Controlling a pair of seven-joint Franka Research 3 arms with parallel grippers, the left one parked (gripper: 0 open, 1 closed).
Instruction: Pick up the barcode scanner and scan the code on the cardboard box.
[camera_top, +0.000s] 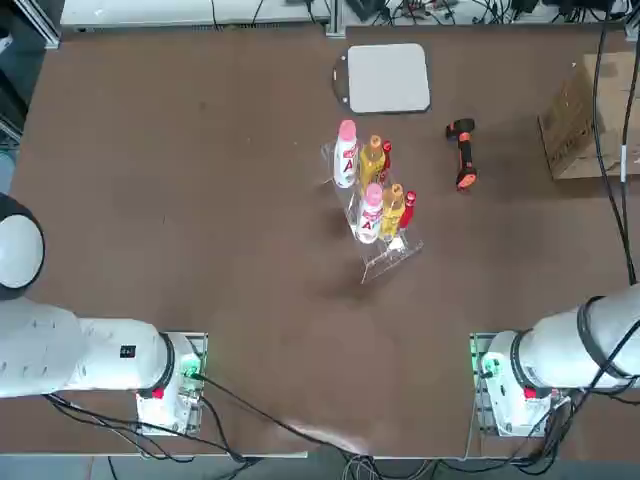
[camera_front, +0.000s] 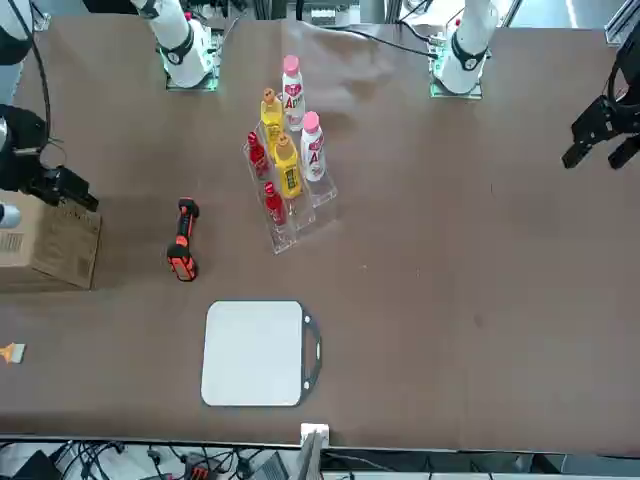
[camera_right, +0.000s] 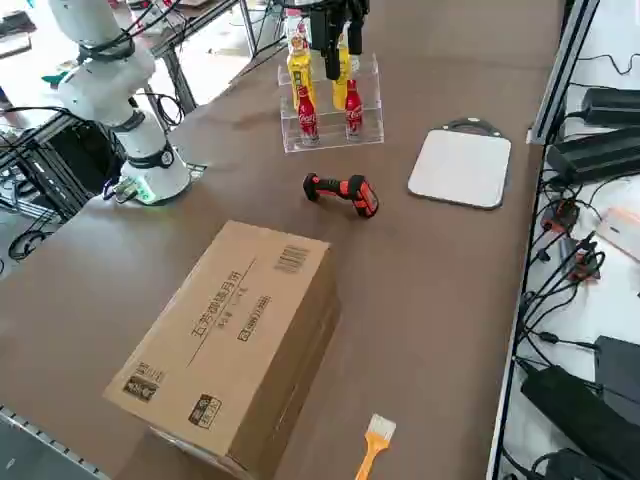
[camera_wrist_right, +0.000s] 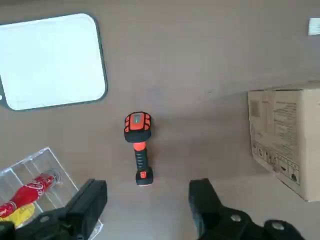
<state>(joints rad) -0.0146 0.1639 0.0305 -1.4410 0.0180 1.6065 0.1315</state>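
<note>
The barcode scanner (camera_wrist_right: 137, 125) is judged light and rigid, best gripped by its ribbed handle (camera_wrist_right: 141, 159); the right gripper (camera_wrist_right: 148, 192), fingers wide apart, is positioned above the table's right side.

Top view: red "A" on white bottle (camera_top: 345, 155) at rack's (camera_top: 400, 250) eleven o'clock, another on white bottle (camera_top: 369, 214) near rack's middle. Right wrist view: "Coca-Cola" script on red bottle (camera_wrist_right: 31, 192). Right side view, seven o'clock: box (camera_right: 225, 345), Chinese print, too small to read surely.
</note>
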